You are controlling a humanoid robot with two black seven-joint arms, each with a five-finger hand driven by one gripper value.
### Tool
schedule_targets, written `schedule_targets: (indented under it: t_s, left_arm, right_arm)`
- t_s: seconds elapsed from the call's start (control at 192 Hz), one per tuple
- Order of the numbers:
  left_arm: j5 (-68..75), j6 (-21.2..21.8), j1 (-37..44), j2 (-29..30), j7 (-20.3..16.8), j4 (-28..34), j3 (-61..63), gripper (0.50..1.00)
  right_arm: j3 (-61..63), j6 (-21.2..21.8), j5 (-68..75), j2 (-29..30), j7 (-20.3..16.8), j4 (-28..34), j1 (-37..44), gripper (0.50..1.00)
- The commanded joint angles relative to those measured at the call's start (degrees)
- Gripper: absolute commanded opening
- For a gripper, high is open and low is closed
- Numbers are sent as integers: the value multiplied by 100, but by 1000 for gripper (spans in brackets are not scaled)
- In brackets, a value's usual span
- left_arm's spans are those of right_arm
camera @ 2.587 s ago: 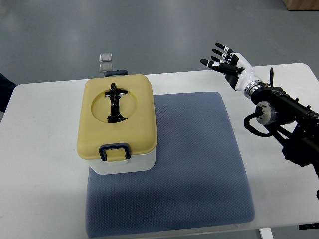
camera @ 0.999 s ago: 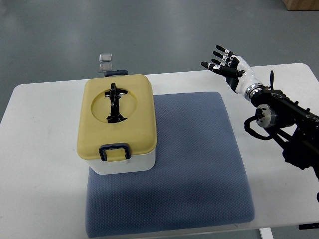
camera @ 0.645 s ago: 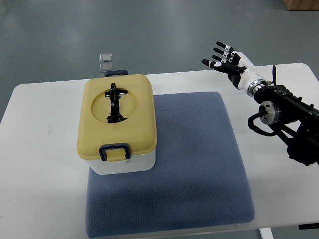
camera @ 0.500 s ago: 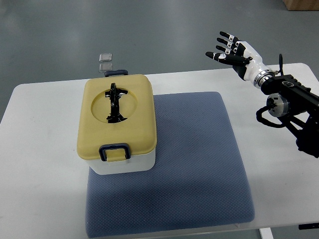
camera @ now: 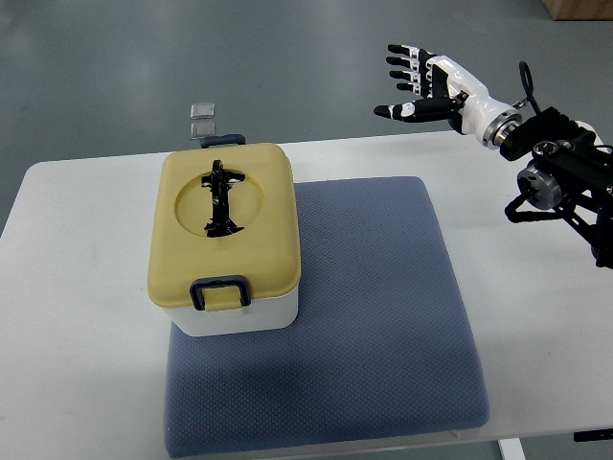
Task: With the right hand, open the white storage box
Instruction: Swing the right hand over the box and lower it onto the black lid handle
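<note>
Above the counter's (camera: 86, 220) far right edge hovers the right hand (camera: 433, 84) — fingers (camera: 400, 61) spread, holding nothing. The white storage box (camera: 227, 247) sits well apart — lid closed.

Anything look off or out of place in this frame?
Nothing stands out. The box sits upright on the mat's left edge, yellow lid on and front latch down. The right hand hovers open beyond the table's far edge, well clear of the box.
</note>
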Motion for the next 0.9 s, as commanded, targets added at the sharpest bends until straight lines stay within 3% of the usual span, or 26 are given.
schedule_targets:
  t_s: [0.0,0.292,0.573,0.895]
  left_arm:
    - [0,-4,-1,0,0,0,0,1000]
    - [0,-4,-1,0,0,0,0,1000]
    - [0,-4,-1,0,0,0,0,1000]
    - [0,-4,-1,0,0,0,0,1000]
  right_arm:
    - [-86,46,-113,-12,36,9,228,928]
    - [-2459,72,-280,-135,1161,141,1872,928]
    - [-4138,178,-570,137,2084,457,3471,928]
    - [-4814,134,-1906,849,2104,712,4219,921]
